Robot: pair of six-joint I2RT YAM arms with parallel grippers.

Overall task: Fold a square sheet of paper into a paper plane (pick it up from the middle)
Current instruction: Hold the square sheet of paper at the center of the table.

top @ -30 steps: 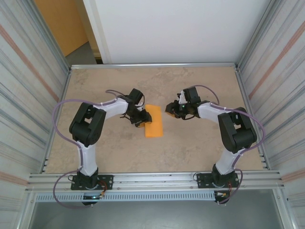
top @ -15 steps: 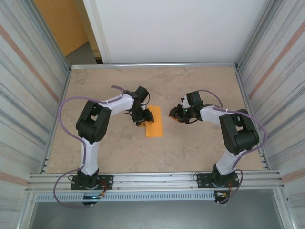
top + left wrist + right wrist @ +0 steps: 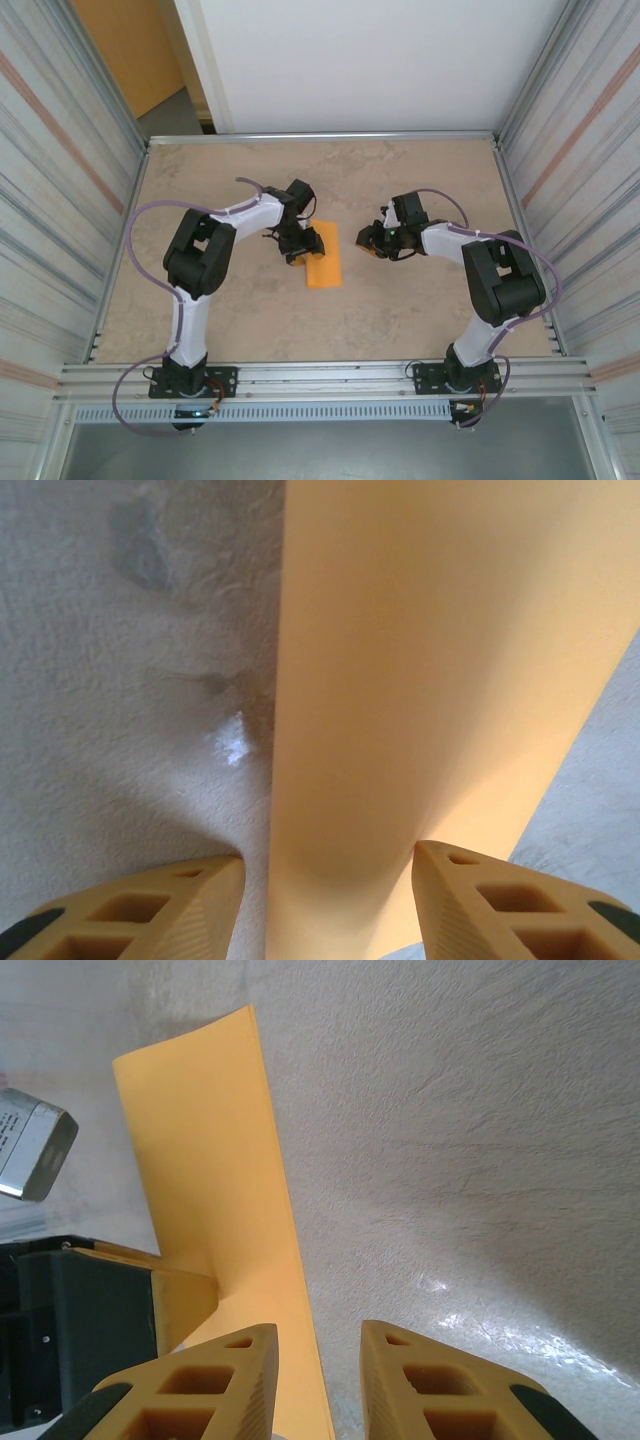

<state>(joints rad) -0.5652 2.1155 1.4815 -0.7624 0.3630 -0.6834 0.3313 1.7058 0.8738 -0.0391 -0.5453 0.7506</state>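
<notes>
The left pincer [image 3: 303,245] overlaps the left edge of the folded square sheet of paper [image 3: 323,262], hiding part of it from above. Its fingers stand apart on either side of the paper's left edge; whether they touch it is hard to tell. The one sheet lies mid-counter [image 3: 420,310] between the two arms, a narrow rectangle with its long axis running near to far. The right pincer [image 3: 368,240] is just beside it, narrowly parted and holding nothing.
</notes>
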